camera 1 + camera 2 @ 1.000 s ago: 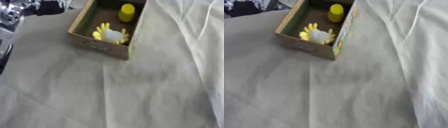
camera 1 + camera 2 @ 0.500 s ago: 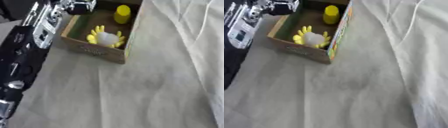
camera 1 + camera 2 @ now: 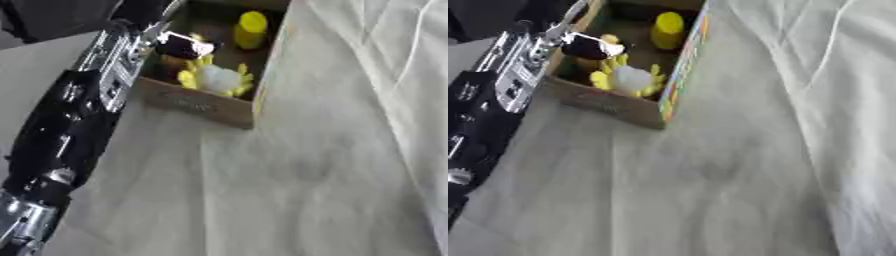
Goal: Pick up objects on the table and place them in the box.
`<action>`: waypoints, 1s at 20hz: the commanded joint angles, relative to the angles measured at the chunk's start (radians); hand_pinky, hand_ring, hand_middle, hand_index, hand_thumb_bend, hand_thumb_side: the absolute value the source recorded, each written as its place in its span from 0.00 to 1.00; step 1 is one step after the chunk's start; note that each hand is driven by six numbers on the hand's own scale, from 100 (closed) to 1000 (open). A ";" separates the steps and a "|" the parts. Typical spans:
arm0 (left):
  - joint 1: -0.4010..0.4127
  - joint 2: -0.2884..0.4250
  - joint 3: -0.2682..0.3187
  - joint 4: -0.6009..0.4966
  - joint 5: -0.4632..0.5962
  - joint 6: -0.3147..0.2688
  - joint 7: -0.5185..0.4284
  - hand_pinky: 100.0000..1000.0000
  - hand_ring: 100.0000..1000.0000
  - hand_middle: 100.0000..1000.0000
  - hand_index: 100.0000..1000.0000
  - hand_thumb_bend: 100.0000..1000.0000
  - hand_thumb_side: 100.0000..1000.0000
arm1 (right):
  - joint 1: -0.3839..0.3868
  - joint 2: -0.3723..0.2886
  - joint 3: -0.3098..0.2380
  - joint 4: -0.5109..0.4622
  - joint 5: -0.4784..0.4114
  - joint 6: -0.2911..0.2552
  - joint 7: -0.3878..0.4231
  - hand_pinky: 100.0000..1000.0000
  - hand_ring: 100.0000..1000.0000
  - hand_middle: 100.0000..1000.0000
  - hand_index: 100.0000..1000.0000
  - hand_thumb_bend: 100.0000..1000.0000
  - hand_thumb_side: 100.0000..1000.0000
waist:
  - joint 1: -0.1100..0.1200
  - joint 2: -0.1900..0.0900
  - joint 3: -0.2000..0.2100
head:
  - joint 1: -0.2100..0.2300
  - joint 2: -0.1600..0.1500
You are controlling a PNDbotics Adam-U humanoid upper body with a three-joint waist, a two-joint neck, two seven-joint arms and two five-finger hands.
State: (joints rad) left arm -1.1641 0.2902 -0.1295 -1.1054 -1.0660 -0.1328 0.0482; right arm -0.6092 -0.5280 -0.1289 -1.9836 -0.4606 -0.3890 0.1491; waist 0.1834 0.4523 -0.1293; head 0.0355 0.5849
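Our left hand [image 3: 588,46] hangs over the box [image 3: 206,106] at 11 o'clock beside the yellow flower toy [image 3: 216,78], fingers unreadable, while only the right eye view shows the box's coloured side.

Upper left of frame: cardboard box [image 3: 614,104] on a wrinkled cloth [image 3: 737,165]. Holds a yellow flower-shaped toy [image 3: 627,80] and a yellow bottle-ish thing [image 3: 668,29]. Left hand [image 3: 588,46] over the box's left side, fingers too blurry to read.
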 commanded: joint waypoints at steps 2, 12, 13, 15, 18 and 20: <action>0.023 0.039 0.032 -0.148 0.180 0.016 0.089 0.86 0.88 0.81 0.92 0.02 0.39 | 0.004 -0.025 -0.017 -0.016 -0.002 -0.006 -0.011 0.88 1.00 0.63 0.85 0.00 0.55 | -0.012 -0.035 0.015 | -0.021 0.016; 0.297 0.266 0.146 -0.777 0.934 0.074 0.305 0.76 0.79 0.77 0.87 0.00 0.50 | 0.082 -0.052 -0.066 -0.016 0.044 -0.023 -0.073 0.88 1.00 0.63 0.85 0.00 0.55 | -0.045 -0.062 0.119 | -0.103 0.046; 0.322 0.279 0.157 -0.812 0.966 0.074 0.318 0.76 0.79 0.77 0.87 0.00 0.49 | 0.088 -0.054 -0.071 -0.016 0.048 -0.026 -0.080 0.88 1.00 0.63 0.85 0.00 0.55 | -0.049 -0.063 0.128 | -0.106 0.046; 0.389 0.301 0.190 -0.872 1.024 0.054 0.360 0.76 0.78 0.76 0.87 0.00 0.48 | 0.105 -0.058 -0.082 -0.016 0.059 -0.033 -0.095 0.88 1.00 0.63 0.85 0.00 0.54 | -0.060 -0.065 0.148 | -0.111 0.043; 0.499 0.308 0.244 -0.892 1.052 -0.034 0.429 0.76 0.78 0.76 0.86 0.00 0.46 | 0.122 -0.060 -0.096 -0.016 0.076 -0.041 -0.115 0.88 1.00 0.63 0.85 0.00 0.53 | -0.073 -0.062 0.170 | -0.117 0.039; 0.569 0.282 0.277 -0.894 1.040 -0.088 0.475 0.75 0.78 0.76 0.86 0.00 0.48 | 0.130 -0.061 -0.102 -0.016 0.085 -0.046 -0.124 0.88 1.00 0.63 0.85 0.00 0.54 | -0.081 -0.058 0.182 | -0.122 0.035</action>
State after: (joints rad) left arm -0.5919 0.5573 0.1159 -1.9790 -0.0329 -0.1890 0.4973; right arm -0.4728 -0.5592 -0.2171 -1.9836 -0.3871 -0.4324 0.0347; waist 0.1054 0.4173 0.0541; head -0.0822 0.6277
